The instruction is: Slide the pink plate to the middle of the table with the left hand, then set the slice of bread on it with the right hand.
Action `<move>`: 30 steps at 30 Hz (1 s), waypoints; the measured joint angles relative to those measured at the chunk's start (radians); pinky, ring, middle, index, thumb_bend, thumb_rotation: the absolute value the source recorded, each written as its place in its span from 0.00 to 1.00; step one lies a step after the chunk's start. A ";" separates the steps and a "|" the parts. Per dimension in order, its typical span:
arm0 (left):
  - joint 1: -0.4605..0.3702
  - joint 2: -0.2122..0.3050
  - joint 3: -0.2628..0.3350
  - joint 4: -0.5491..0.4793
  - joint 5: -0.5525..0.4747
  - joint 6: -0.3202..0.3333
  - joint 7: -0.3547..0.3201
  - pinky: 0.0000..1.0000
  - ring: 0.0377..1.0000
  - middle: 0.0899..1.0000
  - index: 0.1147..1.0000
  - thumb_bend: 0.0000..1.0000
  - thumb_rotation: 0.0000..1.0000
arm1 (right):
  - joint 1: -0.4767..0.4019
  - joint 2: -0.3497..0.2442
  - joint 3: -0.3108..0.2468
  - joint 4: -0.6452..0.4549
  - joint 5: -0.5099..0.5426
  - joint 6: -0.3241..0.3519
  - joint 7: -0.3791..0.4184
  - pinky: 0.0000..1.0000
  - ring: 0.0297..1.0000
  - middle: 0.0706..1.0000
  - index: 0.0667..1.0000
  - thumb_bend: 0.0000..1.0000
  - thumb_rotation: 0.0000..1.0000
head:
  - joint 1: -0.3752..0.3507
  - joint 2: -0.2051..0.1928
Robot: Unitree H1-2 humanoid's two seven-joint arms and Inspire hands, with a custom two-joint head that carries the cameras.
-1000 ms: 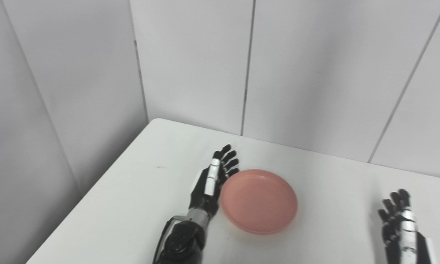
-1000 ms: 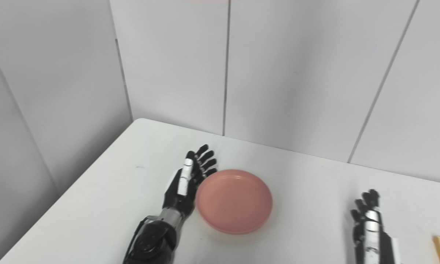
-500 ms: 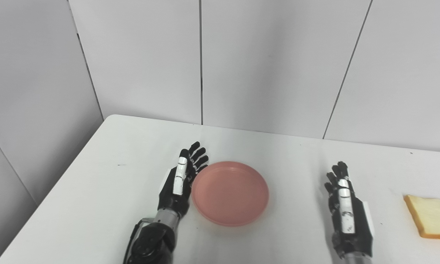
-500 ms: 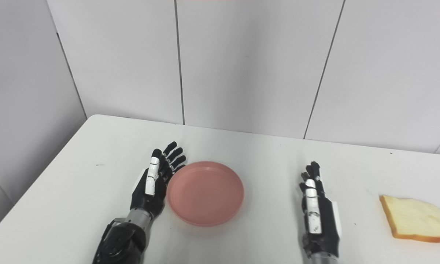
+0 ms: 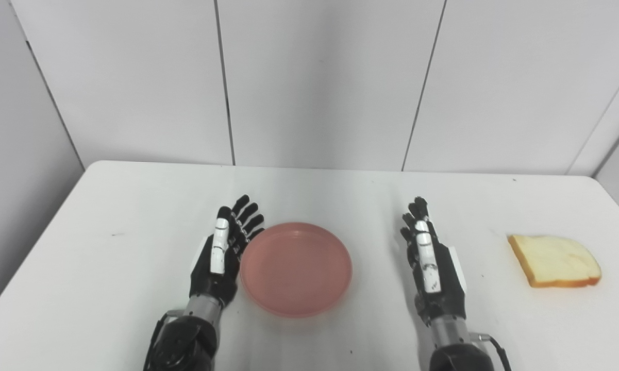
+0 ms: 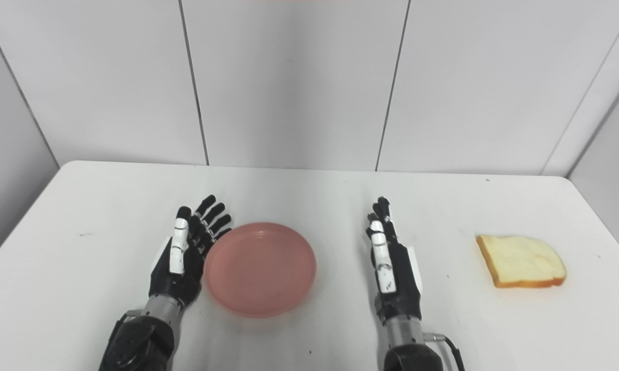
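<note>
left hand [image 5: 220, 255] open, fingers spread, edge against pink plate [image 5: 296, 268] – empty, right hand [image 5: 433, 263] open, holding nothing, bread slice [image 5: 554, 253] well apart on white table [image 5: 108, 257]

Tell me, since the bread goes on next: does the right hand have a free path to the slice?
Probably yes. The right hand is open, and only bare table lies between it and the slice of bread to its right.
</note>
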 measured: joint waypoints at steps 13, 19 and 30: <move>0.030 -0.020 -0.029 -0.023 -0.001 -0.007 -0.032 0.95 0.94 0.95 0.91 0.73 1.00 | 0.000 0.010 0.010 -0.002 0.006 0.008 -0.001 1.00 0.99 0.98 0.97 0.62 0.90 | -0.017 0.006; 0.039 -0.035 -0.050 -0.022 0.007 -0.021 -0.031 0.96 0.94 0.95 0.92 0.74 1.00 | 0.001 0.009 0.010 -0.002 0.007 0.008 -0.001 1.00 0.99 0.98 0.97 0.62 0.90 | -0.017 0.002; 0.042 -0.061 -0.069 -0.008 0.062 -0.054 -0.009 0.93 0.93 0.94 0.92 0.75 1.00 | 0.005 0.007 0.009 -0.002 0.016 0.008 -0.001 1.00 0.99 0.98 0.98 0.61 0.89 | -0.041 -0.014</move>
